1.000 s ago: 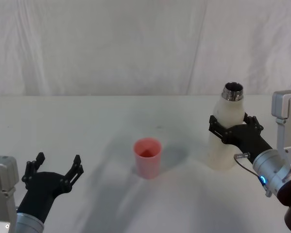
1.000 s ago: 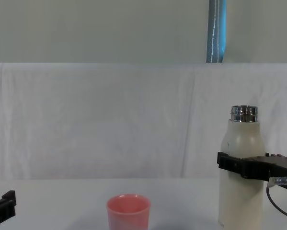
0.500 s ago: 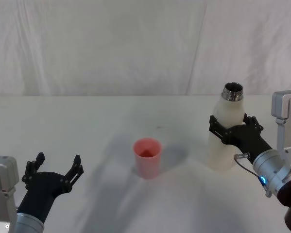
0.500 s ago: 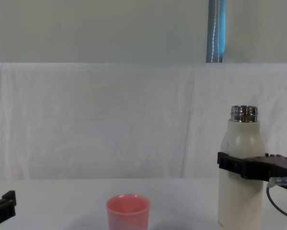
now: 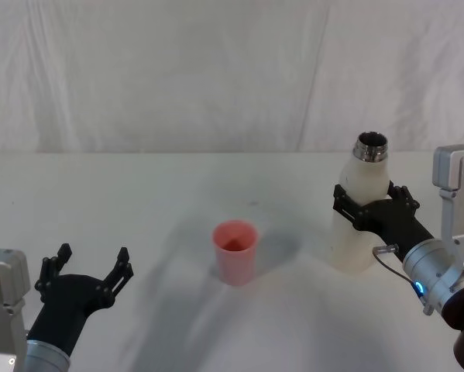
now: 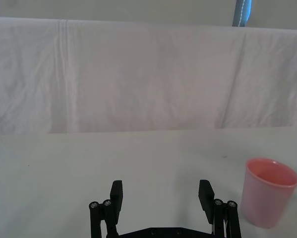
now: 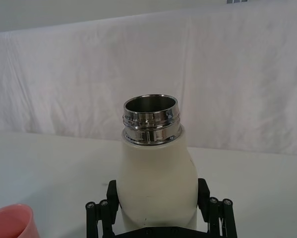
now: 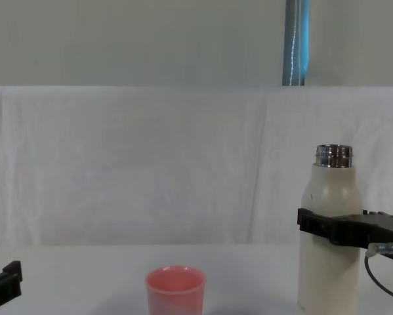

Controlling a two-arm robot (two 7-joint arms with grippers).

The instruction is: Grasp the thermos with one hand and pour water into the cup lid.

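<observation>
White cloth covers the table (image 5: 139, 201) and hangs as a backdrop behind it. From the head camera, the thermos (image 5: 361, 209) stands upright at centre right of the frame, its steel neck open, and the right gripper (image 5: 373, 208) has its fingers round the body just below the shoulder, one on each side, seemingly closed on it. The cup (image 5: 235, 252) sits at the middle of the frame, well apart from the thermos and to its left. At lower left the left gripper (image 5: 91, 269) hovers idle with its fingers spread wide and nothing between them. From the left wrist camera, those fingers (image 6: 116, 194) stand apart over bare cloth, with the cup (image 6: 267, 197) at the right edge. From the right wrist camera, the thermos (image 7: 155, 193) fills the gap between the right gripper's fingers (image 7: 204, 191), which press its sides; the cup's rim (image 7: 12, 224) peeks in at lower left. From the chest camera, the thermos (image 8: 329, 262) looks vertical with its base low by the table, and the cup (image 8: 175, 289) stands left of it. The grasp looks settled, so the next step should be a straight lift, then a carry leftward until the neck is above the cup, then a slow tilt; tipping too fast could overshoot so small a cup.
</observation>
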